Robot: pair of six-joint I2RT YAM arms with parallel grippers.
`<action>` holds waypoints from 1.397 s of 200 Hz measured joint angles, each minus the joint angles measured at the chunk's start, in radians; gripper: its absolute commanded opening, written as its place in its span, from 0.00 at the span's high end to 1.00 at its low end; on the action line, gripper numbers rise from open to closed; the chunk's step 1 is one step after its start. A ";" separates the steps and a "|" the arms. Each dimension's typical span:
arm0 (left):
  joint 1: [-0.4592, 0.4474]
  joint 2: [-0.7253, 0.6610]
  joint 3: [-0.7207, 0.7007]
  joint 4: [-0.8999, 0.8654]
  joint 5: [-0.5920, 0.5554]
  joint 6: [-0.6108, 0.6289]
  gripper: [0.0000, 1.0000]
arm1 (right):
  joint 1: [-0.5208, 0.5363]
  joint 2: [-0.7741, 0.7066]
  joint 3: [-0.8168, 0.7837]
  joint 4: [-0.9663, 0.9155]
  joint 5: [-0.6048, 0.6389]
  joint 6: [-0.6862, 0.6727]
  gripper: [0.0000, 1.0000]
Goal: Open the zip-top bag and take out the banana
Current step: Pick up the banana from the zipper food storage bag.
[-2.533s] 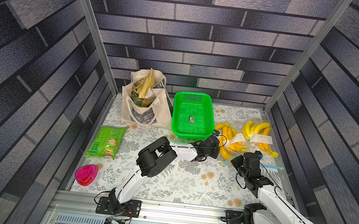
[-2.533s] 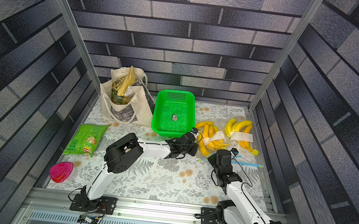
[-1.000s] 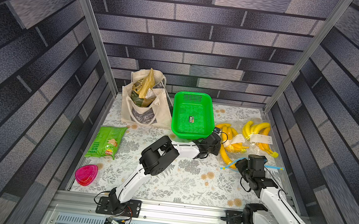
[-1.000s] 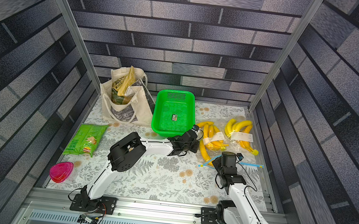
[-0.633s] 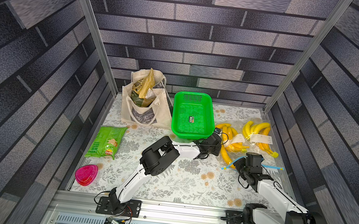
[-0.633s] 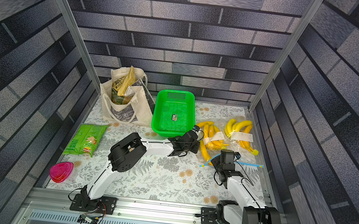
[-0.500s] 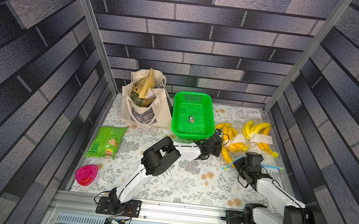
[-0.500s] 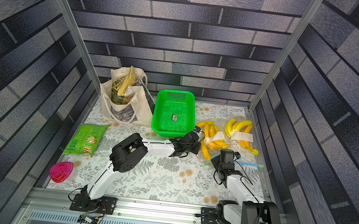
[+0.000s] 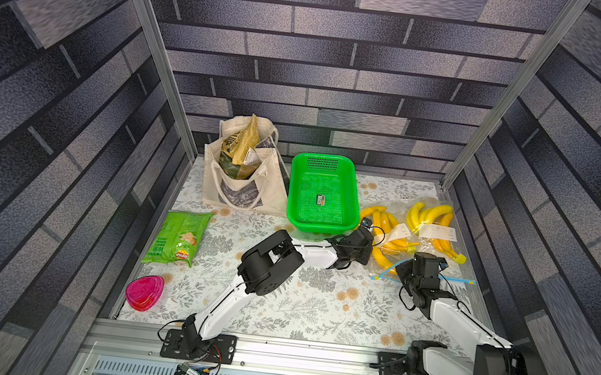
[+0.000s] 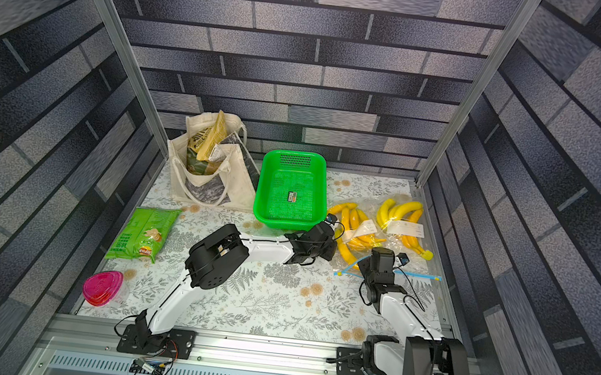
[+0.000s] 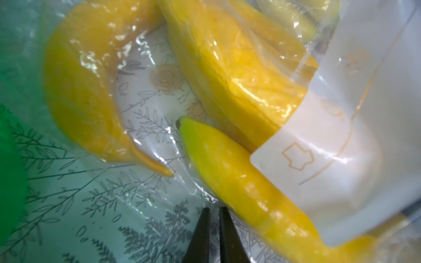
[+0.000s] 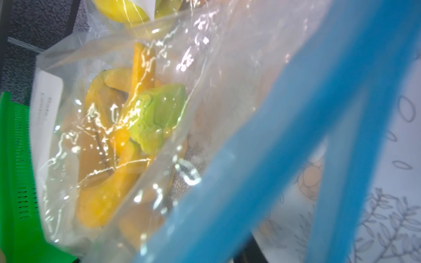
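Note:
The clear zip-top bag [image 9: 397, 232] lies right of the green basket with several yellow bananas [image 9: 379, 259] inside. Its blue zip strip [image 9: 458, 280] runs along the front, and the strip's left part arches up off the cloth. My left gripper [image 9: 370, 252] is at the bag's left edge, its tips [image 11: 214, 210] pinched on the plastic film beside a banana [image 11: 239, 173]. My right gripper [image 9: 403, 267] is at the raised strip. In the right wrist view the blue strip [image 12: 262, 159] covers the jaws, so their state is hidden. The bananas' green stem [image 12: 157, 118] shows through the film.
A second clear bag of bananas [image 9: 434, 219] lies at the back right. The green basket [image 9: 323, 195] stands just behind my left wrist. A cloth tote [image 9: 242, 178], a green chips bag [image 9: 177, 238] and a pink container [image 9: 144, 292] are to the left.
The left part of the blue strip has risen into an arch at my right gripper, which has shifted slightly toward the bag. The left arm has shifted slightly to the right.

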 measured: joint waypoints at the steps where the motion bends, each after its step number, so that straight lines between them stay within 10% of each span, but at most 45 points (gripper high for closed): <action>1: 0.000 0.000 0.000 0.000 0.000 0.000 0.87 | 0.000 -0.002 0.000 -0.002 0.000 -0.001 0.84; 152: 0.007 0.000 0.026 -0.026 -0.022 0.000 0.87 | 0.000 -0.337 0.056 -0.447 -0.034 -0.097 0.94; 279: 0.020 0.000 0.051 -0.056 -0.048 0.000 0.86 | 0.000 -0.405 0.497 -0.979 0.083 -0.314 0.97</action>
